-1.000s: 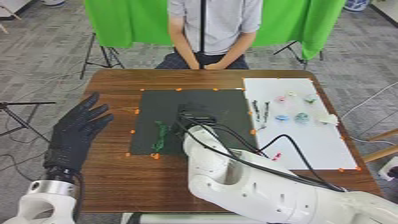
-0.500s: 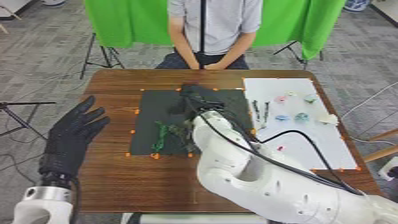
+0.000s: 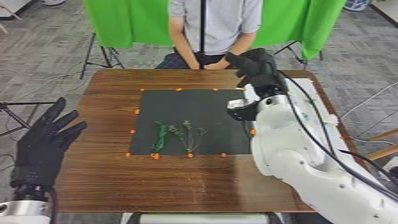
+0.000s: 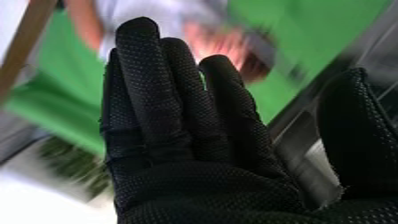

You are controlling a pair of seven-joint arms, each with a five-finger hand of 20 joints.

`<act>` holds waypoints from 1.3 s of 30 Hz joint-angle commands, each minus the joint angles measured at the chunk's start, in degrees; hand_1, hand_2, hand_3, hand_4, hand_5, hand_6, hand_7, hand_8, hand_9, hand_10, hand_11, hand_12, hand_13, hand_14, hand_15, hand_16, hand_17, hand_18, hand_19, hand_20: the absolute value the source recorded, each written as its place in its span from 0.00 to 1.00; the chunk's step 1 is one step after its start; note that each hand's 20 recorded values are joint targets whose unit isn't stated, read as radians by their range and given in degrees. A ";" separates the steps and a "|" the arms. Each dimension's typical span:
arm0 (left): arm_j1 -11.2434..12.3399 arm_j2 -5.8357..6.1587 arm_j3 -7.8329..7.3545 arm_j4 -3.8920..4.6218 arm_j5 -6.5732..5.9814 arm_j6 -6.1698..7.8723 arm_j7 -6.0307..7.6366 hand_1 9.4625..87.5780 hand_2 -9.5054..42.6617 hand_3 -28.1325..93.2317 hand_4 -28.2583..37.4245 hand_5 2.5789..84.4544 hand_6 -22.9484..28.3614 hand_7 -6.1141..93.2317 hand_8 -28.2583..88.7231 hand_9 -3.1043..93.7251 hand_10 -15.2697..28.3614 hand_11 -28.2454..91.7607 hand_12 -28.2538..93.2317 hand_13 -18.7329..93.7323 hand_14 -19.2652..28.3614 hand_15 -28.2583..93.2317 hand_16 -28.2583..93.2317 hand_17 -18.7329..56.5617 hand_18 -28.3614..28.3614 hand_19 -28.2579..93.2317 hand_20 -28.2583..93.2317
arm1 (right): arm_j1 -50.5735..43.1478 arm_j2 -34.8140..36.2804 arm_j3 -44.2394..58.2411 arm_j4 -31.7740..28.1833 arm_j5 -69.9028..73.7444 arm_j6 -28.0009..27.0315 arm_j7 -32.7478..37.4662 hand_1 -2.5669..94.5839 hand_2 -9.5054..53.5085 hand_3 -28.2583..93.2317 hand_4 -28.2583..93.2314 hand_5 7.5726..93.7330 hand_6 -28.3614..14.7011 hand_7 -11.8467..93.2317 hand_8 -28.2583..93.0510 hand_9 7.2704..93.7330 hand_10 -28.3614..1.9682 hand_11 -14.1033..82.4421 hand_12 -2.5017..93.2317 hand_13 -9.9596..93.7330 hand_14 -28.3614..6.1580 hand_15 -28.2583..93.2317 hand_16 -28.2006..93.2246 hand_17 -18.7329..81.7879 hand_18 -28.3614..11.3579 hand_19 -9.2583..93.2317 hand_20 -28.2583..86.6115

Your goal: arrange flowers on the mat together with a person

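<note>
the left hand [image 3: 40, 152] is hovering at the desk's [image 3: 178, 187] left edge, fingers spreading open, gripping nothing. a green sprig [image 3: 161, 137] and a paler sprig [image 3: 189, 137] are lying side by side on the mat's [image 3: 191, 107] near half. beyond, the right hand [image 3: 256, 70] is hanging empty, fingers extending nearly straight.

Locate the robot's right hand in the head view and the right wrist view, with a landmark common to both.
Head view: right hand, right of centre in the upper half, by the dark mat's far right corner.
Right wrist view: close up in the foreground, fingers straight.
Shared landmark: green cloth behind it.
</note>
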 commanded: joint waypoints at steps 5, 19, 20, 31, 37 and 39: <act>3.05 -3.59 -4.26 0.94 1.19 -2.21 -1.87 0.09 0.33 0.83 0.00 0.32 0.49 0.15 0.17 0.32 0.67 0.36 0.34 0.33 0.85 0.55 0.21 0.12 0.82 0.52 0.35 | -23.99 11.22 16.77 -1.67 18.77 11.07 -19.93 0.22 0.30 0.80 0.05 0.53 0.53 0.24 0.14 0.58 0.23 0.31 0.17 0.58 0.17 0.64 0.30 0.33 0.03 0.72 0.27; 5.21 -0.54 -2.94 1.04 3.46 0.95 -0.87 0.10 0.32 0.84 0.00 0.33 0.50 0.15 0.17 0.33 0.68 0.37 0.34 0.33 0.85 0.56 0.21 0.12 0.81 0.52 0.35 | -32.08 10.82 22.96 -2.11 32.56 11.23 -30.46 0.20 0.31 0.82 0.04 0.50 0.55 0.24 0.14 0.54 0.23 0.30 0.17 0.54 0.16 0.61 0.31 0.30 0.04 0.66 0.32; 4.76 -0.52 -2.61 1.12 3.47 1.14 -0.93 0.10 0.32 0.84 0.00 0.33 0.50 0.15 0.17 0.33 0.68 0.37 0.34 0.33 0.85 0.56 0.21 0.12 0.81 0.52 0.35 | -32.22 10.83 23.14 -2.14 32.56 11.14 -30.60 0.20 0.31 0.82 0.04 0.50 0.55 0.24 0.14 0.54 0.23 0.30 0.17 0.54 0.16 0.61 0.31 0.30 0.04 0.66 0.32; 4.99 2.60 -0.11 1.59 -2.80 3.62 6.52 0.10 0.32 0.85 0.00 0.33 0.50 0.15 0.17 0.34 0.68 0.38 0.34 0.34 0.86 0.57 0.21 0.12 0.82 0.54 0.37 | -31.70 10.86 23.86 -2.03 37.84 11.53 -35.01 0.19 0.30 0.84 0.04 0.50 0.55 0.24 0.14 0.54 0.24 0.30 0.17 0.55 0.15 0.62 0.31 0.30 0.03 0.65 0.34; 3.48 2.92 0.75 1.98 -6.87 2.47 9.18 0.10 0.32 0.85 0.00 0.33 0.50 0.16 0.17 0.34 0.69 0.38 0.34 0.35 0.86 0.58 0.20 0.13 0.83 0.55 0.37 | -29.96 10.39 23.17 -1.63 39.07 11.66 -34.82 0.19 0.30 0.84 0.04 0.50 0.56 0.24 0.14 0.54 0.24 0.30 0.17 0.55 0.16 0.62 0.31 0.30 0.03 0.65 0.35; 2.71 2.10 0.75 1.97 -5.68 2.05 7.55 0.10 0.32 0.85 0.00 0.33 0.50 0.16 0.17 0.34 0.69 0.38 0.34 0.35 0.86 0.58 0.20 0.14 0.83 0.55 0.37 | -29.50 10.30 22.75 -1.61 38.64 12.12 -34.49 0.19 0.30 0.84 0.04 0.50 0.56 0.24 0.14 0.54 0.24 0.30 0.17 0.55 0.16 0.62 0.31 0.30 0.03 0.65 0.35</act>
